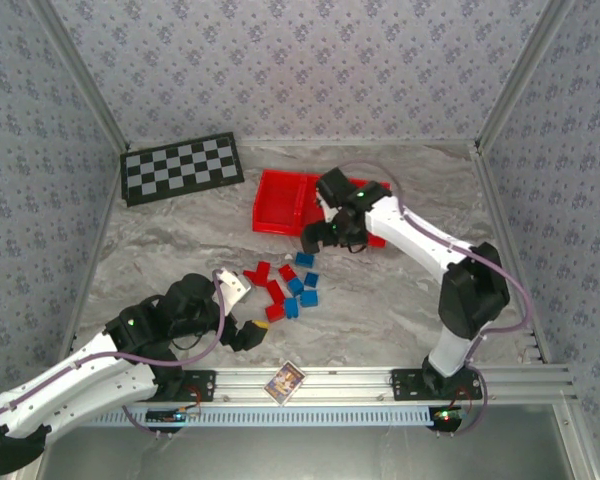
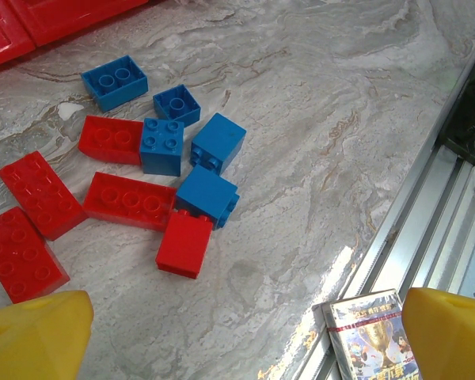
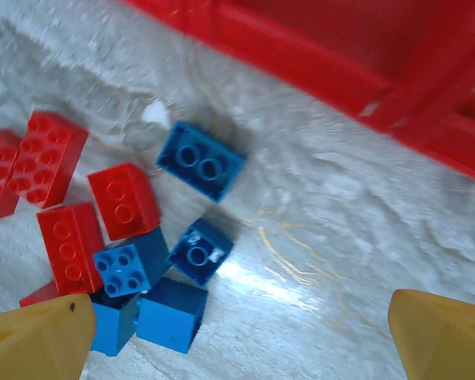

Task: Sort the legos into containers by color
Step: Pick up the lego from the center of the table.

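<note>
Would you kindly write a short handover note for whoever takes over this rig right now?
Left gripper: open, empty, at the near side of the brick pile.
Right gripper: open, empty, between the pile and the red tray.
Red bricks and blue bricks lie mixed on the table, outside the tray.
Done: cannot tell, the right arm hides part of the tray.
Left: sort these red and blue bricks into compartments.

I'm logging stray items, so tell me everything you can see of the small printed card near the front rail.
The card is a small, glossy-looking rectangle with a pale border and a colourful print; the left wrist view suggests a gold trophy on it. It lies flat, face up and slightly askew, on the near aluminium rail, well apart from the legos.
</note>
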Controlling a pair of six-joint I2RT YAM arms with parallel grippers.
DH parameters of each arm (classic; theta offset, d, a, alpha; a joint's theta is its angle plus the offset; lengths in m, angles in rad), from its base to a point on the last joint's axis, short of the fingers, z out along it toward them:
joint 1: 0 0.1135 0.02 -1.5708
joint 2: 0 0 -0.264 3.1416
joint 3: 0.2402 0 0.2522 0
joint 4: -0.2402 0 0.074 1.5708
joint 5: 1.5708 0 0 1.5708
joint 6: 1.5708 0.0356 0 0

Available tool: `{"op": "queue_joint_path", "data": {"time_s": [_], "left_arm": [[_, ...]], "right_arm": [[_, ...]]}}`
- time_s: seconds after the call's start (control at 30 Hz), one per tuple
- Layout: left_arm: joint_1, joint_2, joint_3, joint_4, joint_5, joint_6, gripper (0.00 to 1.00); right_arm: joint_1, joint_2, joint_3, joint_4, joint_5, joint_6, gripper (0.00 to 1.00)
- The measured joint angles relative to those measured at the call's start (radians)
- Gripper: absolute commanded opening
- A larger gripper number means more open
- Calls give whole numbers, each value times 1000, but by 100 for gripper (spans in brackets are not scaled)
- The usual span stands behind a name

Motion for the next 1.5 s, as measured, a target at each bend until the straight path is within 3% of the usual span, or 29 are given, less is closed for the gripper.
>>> {"op": "queue_joint_path", "data": {"time_s": [0.3, 0.5, 0.83, 1.5], "left_arm": [[0, -31, 0, 0, -1, 0, 100], [0, -31, 0, 0, -1, 0, 100], [0, -31, 0, 0, -4, 0, 100], [0, -18, 0, -1, -4, 0, 100]], "right_arm": [[46, 220, 168, -48, 28, -313, 94], [84, 319, 238, -84, 39, -418, 88], [92, 397, 254, -87, 56, -456, 82], [93, 439, 263, -68, 101, -437, 56]]}}
